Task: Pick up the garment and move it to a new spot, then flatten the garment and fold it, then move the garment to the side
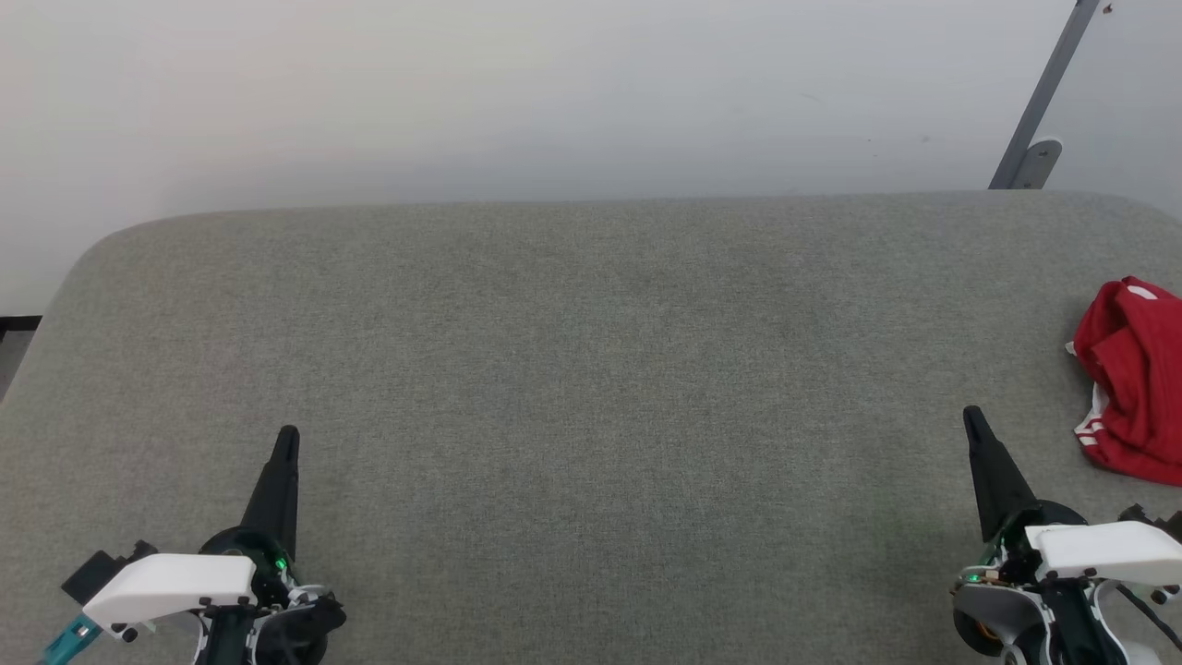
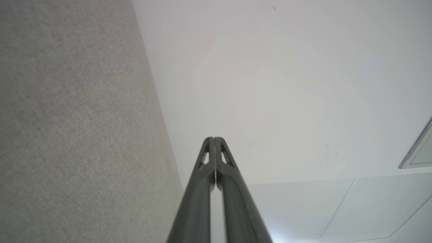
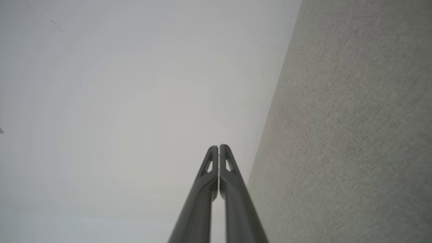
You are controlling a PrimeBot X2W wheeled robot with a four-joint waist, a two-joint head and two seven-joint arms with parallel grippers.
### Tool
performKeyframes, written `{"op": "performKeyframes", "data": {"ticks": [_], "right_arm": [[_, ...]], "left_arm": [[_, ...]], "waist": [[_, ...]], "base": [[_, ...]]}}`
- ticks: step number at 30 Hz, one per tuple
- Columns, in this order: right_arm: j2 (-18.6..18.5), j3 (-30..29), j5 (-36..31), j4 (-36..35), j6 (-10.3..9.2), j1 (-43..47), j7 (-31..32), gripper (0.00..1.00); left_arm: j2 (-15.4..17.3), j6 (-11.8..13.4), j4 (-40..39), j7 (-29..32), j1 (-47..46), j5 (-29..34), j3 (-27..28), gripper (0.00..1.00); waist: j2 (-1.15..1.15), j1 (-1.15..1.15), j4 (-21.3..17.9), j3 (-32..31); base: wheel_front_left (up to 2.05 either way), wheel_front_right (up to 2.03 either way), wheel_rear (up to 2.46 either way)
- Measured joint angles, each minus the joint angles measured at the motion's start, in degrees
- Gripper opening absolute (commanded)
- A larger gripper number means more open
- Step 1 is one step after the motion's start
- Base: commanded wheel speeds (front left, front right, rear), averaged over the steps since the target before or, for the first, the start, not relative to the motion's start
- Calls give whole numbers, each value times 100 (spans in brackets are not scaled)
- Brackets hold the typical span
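Observation:
The garment [image 1: 1131, 379], a crumpled red heap with red-white striped trim, lies at the right edge of the head view on the grey fabric-covered table [image 1: 591, 369], partly cut off by the frame. My right gripper [image 1: 971, 416] hovers at the lower right, left of the garment and apart from it, fingers pressed together and empty. At the lower left my left gripper [image 1: 288, 432] is also shut and empty, far from the garment. In the wrist views each gripper [image 2: 214, 138] [image 3: 218, 146] points along the table edge toward a pale wall, fingers touching.
A white wall [image 1: 554, 92] rises behind the table's far edge. A grey metal bracket [image 1: 1039, 120] leans at the back right corner. The table's corners are rounded, and a strip of floor [image 1: 14, 346] shows at the far left.

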Motion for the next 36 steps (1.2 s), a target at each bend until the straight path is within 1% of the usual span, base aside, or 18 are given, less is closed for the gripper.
{"op": "performKeyframes", "data": {"ticks": [9,36], "right_arm": [[16,-4,319,21,0,-61,89,0],[18,-5,320,22,0,-77,89,0]], "left_arm": [[-41,0,31,81,-51,-253,21,0],[-46,0,31,92,-56,-253,31,0]], "waist": [[0,0,-6,-1],[0,0,-7,-1]], "base": [[0,0,0],[0,0,0]]}}
